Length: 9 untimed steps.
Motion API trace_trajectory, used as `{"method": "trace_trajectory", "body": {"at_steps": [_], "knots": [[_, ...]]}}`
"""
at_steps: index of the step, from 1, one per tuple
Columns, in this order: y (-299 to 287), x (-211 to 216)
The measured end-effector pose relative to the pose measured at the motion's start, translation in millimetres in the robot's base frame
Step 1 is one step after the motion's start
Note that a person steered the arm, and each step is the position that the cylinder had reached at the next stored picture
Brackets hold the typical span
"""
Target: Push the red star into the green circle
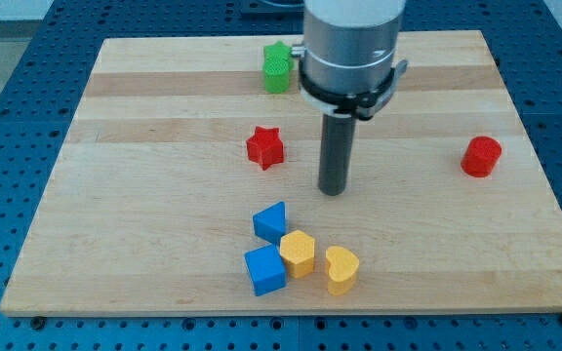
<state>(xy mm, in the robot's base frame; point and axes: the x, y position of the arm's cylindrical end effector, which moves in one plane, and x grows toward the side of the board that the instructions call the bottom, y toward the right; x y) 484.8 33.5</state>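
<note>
The red star (264, 147) lies on the wooden board (144, 195) a little left of the middle. My tip (333, 190) stands to the star's right and slightly lower in the view, a short gap away, not touching it. Two green blocks sit near the view's top edge, above the red star: a green star and, just in front of it, the green circle, in plain view.
A red cylinder (481, 156) lies at the view's right. Near the view's bottom sit a blue triangle-like block (271, 221), a blue cube (264, 270), a yellow hexagon-like block (299, 253) and a yellow heart (341, 269), clustered together.
</note>
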Motion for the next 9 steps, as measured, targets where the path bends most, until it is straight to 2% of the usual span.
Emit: {"method": "trace_trajectory", "body": {"at_steps": [2, 3, 5, 6, 7, 8, 9], "knots": [[-61, -1], [-76, -23], [-76, -138], [-79, -164], [-87, -150], [-58, -93], [20, -49]]}}
